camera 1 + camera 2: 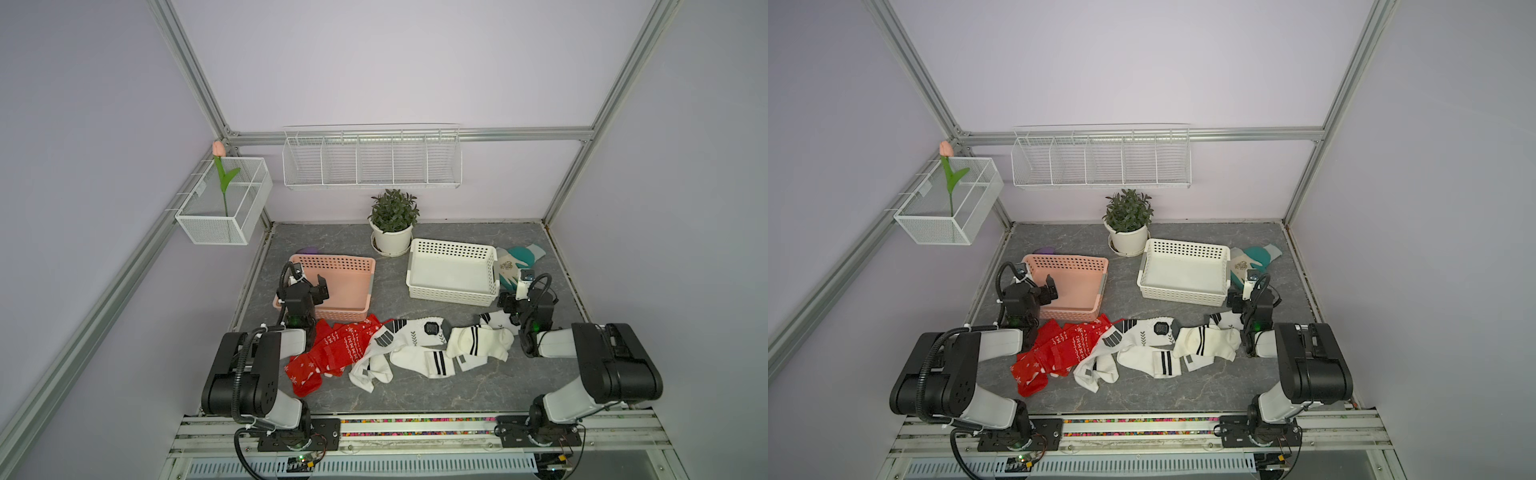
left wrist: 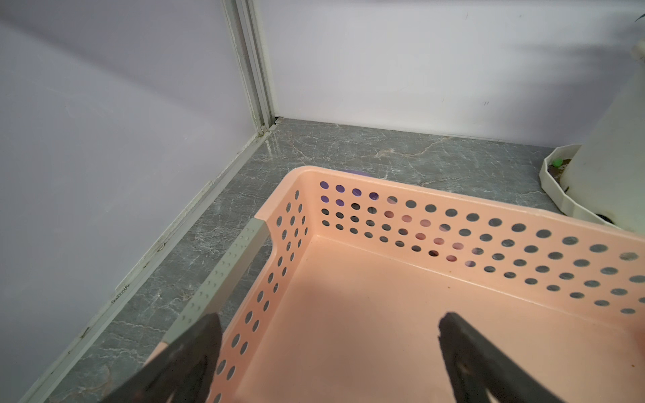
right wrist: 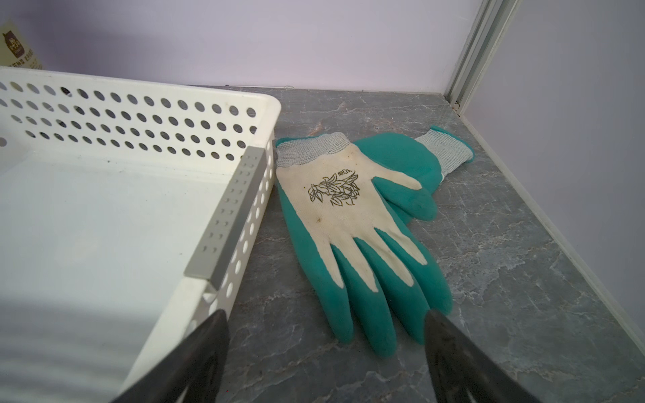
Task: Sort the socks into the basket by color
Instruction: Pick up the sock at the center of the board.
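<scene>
Surface: a grey marbled tabletop (image 1: 415, 395), bare along its near edge.
Room: pale lilac walls (image 1: 395, 62) on three sides, with an aluminium frame (image 1: 519, 134) at the corners and across the back wall.
Back wall: a white wire rack (image 1: 372, 160) with several compartments, nothing visible in them.
Left wall: a white mesh basket (image 1: 224, 232) holding an artificial tulip (image 1: 219, 148).
Back of the table: a potted plant (image 1: 392, 220) in a white pot on a saucer, standing between the two baskets and behind them.
Pink basket (image 1: 349, 282): on the left half of the tabletop, nothing inside; a small purple object (image 1: 309, 250) shows just behind it.
White basket (image 1: 451, 270): on the right half, nothing inside; a pair of teal-and-white gloves (image 3: 349, 209) lies just beside its right wall.
Red socks (image 1: 332, 353): heaped on the tabletop in front of the pink basket, beside the left arm.
White socks (image 1: 432, 345): black-striped, strung across the tabletop from the red heap towards the right arm, overlapping one another.
Left gripper (image 2: 328, 324): jaws wide apart and holding nothing, over the near-left corner of the pink basket.
Right gripper (image 3: 326, 321): jaws wide apart and holding nothing, over the strip between the white basket's wall and the gloves' fingertips; contact with either cannot be told.
</scene>
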Robot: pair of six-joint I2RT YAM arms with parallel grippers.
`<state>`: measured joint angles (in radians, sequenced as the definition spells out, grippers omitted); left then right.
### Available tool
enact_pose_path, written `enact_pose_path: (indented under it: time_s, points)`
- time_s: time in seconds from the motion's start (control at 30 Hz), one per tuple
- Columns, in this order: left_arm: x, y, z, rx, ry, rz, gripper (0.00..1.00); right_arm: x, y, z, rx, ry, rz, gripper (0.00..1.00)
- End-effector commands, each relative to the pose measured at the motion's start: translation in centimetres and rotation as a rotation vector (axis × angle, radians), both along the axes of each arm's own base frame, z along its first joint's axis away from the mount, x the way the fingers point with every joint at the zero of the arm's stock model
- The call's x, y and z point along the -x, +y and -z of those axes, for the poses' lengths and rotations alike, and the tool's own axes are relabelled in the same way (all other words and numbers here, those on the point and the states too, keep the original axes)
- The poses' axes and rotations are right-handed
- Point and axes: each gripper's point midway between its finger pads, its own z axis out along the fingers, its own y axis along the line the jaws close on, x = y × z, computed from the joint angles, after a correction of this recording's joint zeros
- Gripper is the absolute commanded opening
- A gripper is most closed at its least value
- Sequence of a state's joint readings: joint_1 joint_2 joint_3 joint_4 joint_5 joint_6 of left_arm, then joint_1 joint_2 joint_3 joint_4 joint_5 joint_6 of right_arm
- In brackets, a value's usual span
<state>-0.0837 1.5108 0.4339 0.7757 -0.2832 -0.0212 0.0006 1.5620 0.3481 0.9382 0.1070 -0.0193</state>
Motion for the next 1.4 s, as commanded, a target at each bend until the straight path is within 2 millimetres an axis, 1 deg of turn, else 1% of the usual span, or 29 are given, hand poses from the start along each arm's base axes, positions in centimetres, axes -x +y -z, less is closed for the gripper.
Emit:
enact_pose_path:
  time_s: [0.0,0.57,0.73,0.83,0.9,0.97,1.0,1.07,1.13,1.2,1.23,1.27,1.3,1.37]
  points:
    - [0.1,-0.1,0.4,0.003,0.010,0.008,0.99,-0.5,0.3,-1.2,0.008,-0.035,-0.019,0.89]
    - [0.0,-0.1,0.4,0.007,0.009,0.008,0.99,-0.5,0.2,-1.1,0.007,-0.035,-0.013,0.89]
    - [0.1,0.0,0.0,0.003,0.002,0.003,0.99,0.5,-1.7,-1.7,0.003,-0.081,0.104,0.89]
    - [0.3,0.6,-1.2,0.007,0.000,-0.033,0.99,1.5,-2.4,-2.6,-0.003,-0.120,0.147,0.89]
    - [0.5,0.9,-2.2,0.010,0.008,-0.053,0.99,2.0,-2.5,-3.3,-0.003,-0.156,0.154,0.89]
    - [0.9,1.4,-3.7,0.016,0.004,-0.091,0.99,2.8,-3.6,-3.8,-0.006,-0.172,0.225,0.89]
    - [1.2,2.1,-4.5,0.024,0.004,-0.132,0.99,3.2,-4.5,-4.3,-0.010,-0.176,0.280,0.89]
    - [2.3,3.6,-6.1,0.074,-0.007,-0.244,0.99,4.1,-5.9,-4.9,-0.004,-0.150,0.373,0.89]
    - [3.6,4.8,-7.7,0.148,0.005,-0.361,0.99,4.8,-7.3,-6.0,0.003,-0.100,0.464,0.89]
    - [4.9,5.3,-8.8,0.250,0.023,-0.442,0.99,5.7,-8.3,-7.1,-0.007,-0.061,0.541,0.89]
    - [6.0,5.7,-8.9,0.312,0.033,-0.502,0.99,6.1,-8.4,-7.7,-0.029,-0.043,0.557,0.89]
    - [6.5,5.8,-9.1,0.373,0.030,-0.533,0.99,6.2,-8.2,-8.0,-0.065,-0.021,0.545,0.89]
    - [6.6,5.1,-9.4,0.415,0.033,-0.500,0.99,6.1,-7.6,-8.3,-0.122,0.015,0.502,0.89]
    - [5.4,3.0,-10.3,0.455,0.022,-0.354,0.99,5.7,-6.6,-8.9,-0.197,0.063,0.435,0.89]
